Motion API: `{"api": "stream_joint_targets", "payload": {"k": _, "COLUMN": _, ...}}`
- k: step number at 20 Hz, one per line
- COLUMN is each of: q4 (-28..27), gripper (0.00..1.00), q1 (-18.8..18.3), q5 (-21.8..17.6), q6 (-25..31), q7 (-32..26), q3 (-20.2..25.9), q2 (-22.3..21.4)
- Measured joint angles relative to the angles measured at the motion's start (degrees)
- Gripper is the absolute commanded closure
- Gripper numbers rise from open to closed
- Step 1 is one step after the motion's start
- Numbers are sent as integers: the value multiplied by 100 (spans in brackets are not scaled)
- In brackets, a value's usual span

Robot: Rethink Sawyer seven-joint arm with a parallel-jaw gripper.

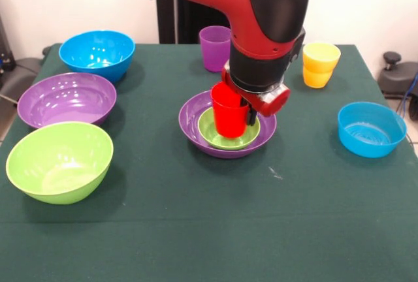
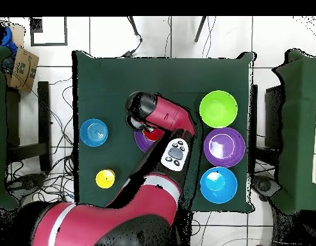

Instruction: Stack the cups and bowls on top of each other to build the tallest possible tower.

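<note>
One smooth red cup (image 1: 228,110) pinched by claw (image 1: 236,113), inside glossy small green bowl (image 1: 228,134).

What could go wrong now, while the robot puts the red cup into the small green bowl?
The red cup stands in the small green bowl on a curved bottom, so it may tip when released. The gripper is close against the cup and could drag it, or shift the purple bowl underneath, when lifting.

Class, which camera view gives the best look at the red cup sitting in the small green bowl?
The front view: the red cup stands upright in the small green bowl, its side mostly visible. In the overhead view the arm covers it, leaving only a red sliver.
</note>
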Motion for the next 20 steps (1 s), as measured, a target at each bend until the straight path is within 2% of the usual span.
{"api": "stream_joint_targets", "payload": {"k": 20, "q4": 36, "gripper": 100, "q1": 2, "q5": 0, "q6": 0, "q7": 0, "q3": 1, "q2": -99}}
